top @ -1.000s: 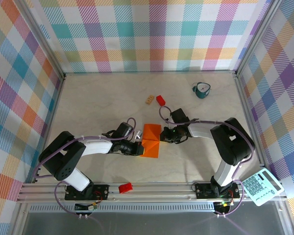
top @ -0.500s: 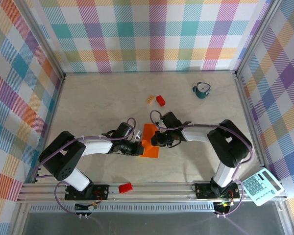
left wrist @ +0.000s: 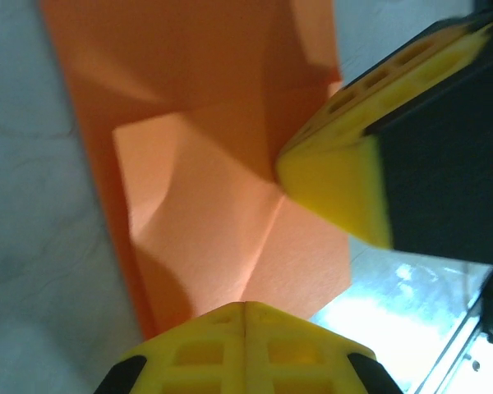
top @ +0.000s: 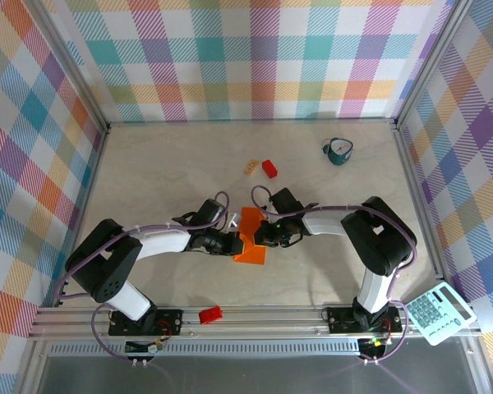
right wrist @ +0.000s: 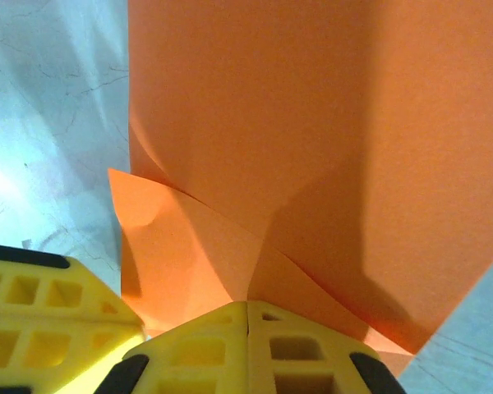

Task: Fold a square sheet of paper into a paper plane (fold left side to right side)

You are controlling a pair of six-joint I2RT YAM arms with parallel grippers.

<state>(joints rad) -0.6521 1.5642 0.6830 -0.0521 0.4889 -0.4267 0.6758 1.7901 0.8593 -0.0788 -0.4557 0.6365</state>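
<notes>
Two claws are seen close together near the middle of the table (top: 148, 180), with the square sheet of paper (top: 248, 253) lying between and beneath them. From above, the left gripper (top: 230, 244) is set at the sheet's left edge and the right gripper (top: 261, 235) at its right side, tip pointing towards tip.

In the left wrist view, the left gripper (left wrist: 245, 305) is shown with its fingers pressed together, the seam between them closed. The square sheet of paper (left wrist: 222, 230) is spread directly ahead of those tips, already folded, with a paler flap and a crease running up from the tips. The right gripper (left wrist: 345, 189) is placed on the sheet ahead and to the right.

In the right wrist view, the right gripper (right wrist: 246, 305) is likewise closed, finger against finger, and the square sheet of paper (right wrist: 255, 107) is met at its tips (whether a layer is pinched cannot be told for either claw). The left gripper (right wrist: 49, 328) is seen just to its left, low in the frame.

Well beyond both claws, a small red block (top: 269, 168) and a small tan block (top: 251, 167) are set side by side.
</notes>
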